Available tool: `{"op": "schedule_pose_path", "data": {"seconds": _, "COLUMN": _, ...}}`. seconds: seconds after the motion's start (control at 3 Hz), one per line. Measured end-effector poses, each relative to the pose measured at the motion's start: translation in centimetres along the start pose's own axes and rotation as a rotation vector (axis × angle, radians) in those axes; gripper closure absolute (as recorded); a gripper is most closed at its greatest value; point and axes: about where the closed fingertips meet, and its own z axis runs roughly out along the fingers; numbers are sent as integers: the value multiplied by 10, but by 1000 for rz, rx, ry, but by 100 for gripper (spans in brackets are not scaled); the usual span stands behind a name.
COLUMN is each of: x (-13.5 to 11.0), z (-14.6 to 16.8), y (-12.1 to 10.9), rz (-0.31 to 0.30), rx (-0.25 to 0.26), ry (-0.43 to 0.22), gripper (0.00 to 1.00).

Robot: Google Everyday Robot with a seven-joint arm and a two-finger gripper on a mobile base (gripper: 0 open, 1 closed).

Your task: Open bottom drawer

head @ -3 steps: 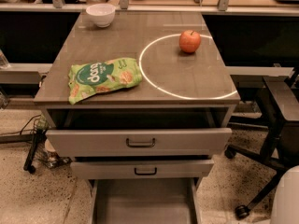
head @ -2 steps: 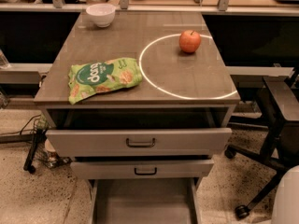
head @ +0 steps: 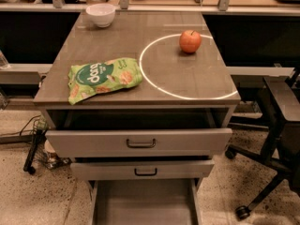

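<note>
The one change I catch is at the lower right. A pale rounded shape that sat in that corner a second ago is gone, and only the dark office chair [head: 281,125] shows there. It may have been part of the robot's arm pulling back, though I can't be sure from where I stand. The pincer is out of sight, so I cannot tell whether it is wide, narrow or holding anything.

Nothing else has shifted. The bottom drawer [head: 143,203] stands pulled far out at the foot of the cabinet. Its plain grey tray lies open to view, and its front runs off the lower edge of what I can see. Above it the middle drawer [head: 143,171] is out a little and the top drawer [head: 140,143] a bit further, each with its dark handle showing.

On the worktop [head: 117,36] the green snack bag [head: 104,78], the apple [head: 190,41] and the white bowl [head: 101,14] sit as they did.

To my eye the job looks done. The drawer is open and nothing is touching it.
</note>
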Motion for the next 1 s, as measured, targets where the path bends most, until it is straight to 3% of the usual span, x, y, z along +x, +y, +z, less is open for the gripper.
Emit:
{"op": "schedule_pose_path", "data": {"seconds": 0.67, "x": -23, "z": -87, "y": -24, "rz": 58, "rx": 163, "ry": -91, "gripper": 0}}
{"op": "schedule_pose_path", "data": {"seconds": 1.0, "x": -23, "z": -87, "y": -24, "rz": 58, "rx": 163, "ry": -91, "gripper": 0}}
